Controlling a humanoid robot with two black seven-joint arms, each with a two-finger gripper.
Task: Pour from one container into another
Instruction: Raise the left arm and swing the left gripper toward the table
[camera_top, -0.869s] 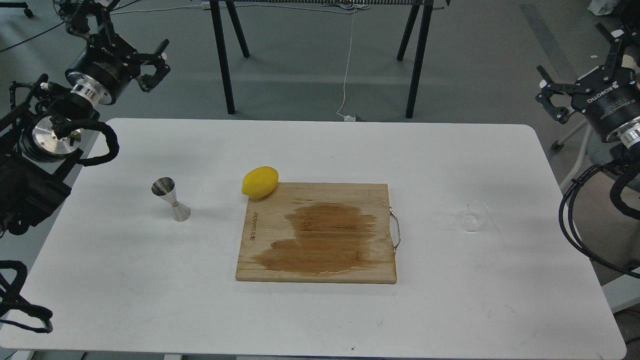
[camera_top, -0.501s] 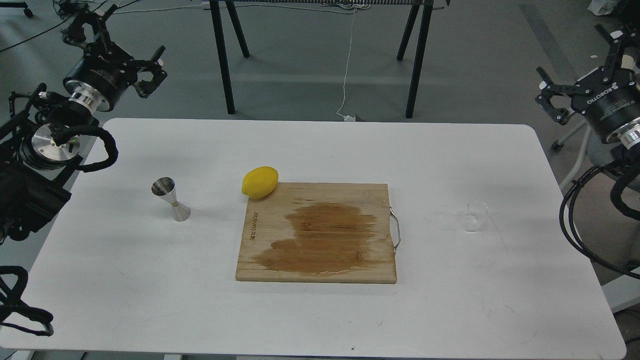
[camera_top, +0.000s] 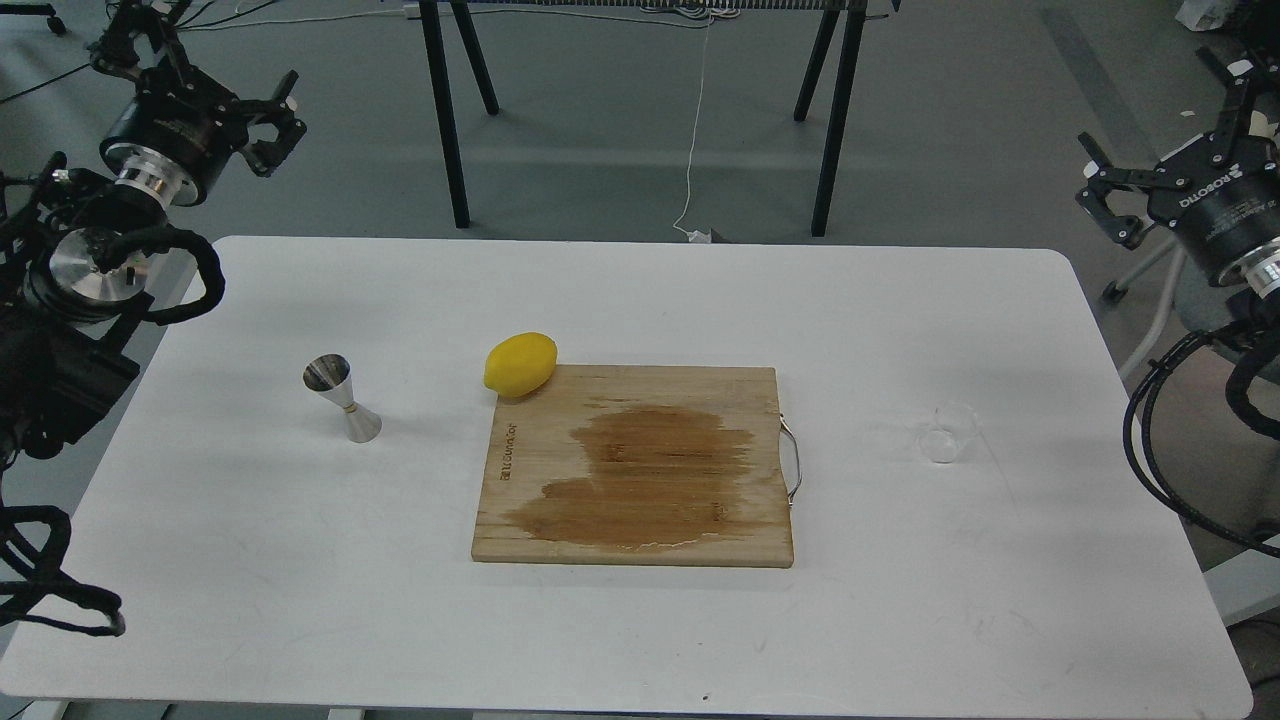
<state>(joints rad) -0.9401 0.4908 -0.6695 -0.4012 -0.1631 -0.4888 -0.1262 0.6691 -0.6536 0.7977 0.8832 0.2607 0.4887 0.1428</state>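
The steel jigger (camera_top: 342, 398) stands upright on the left part of the white table (camera_top: 300, 560). Right of the cutting board, the small clear glass cup (camera_top: 946, 433) stands on the table, faint against the white top. My left gripper (camera_top: 198, 72) hangs open above the floor beyond the table's far left corner, well away from the jigger. My right gripper (camera_top: 1163, 138) is open too, off the table's far right edge, up and to the right of the cup. Neither gripper holds anything.
A wooden cutting board (camera_top: 640, 465) with a dark wet patch and a metal handle lies mid-table. A yellow lemon (camera_top: 520, 363) rests at its far left corner. Black table legs (camera_top: 445, 120) and a white cable stand on the floor behind.
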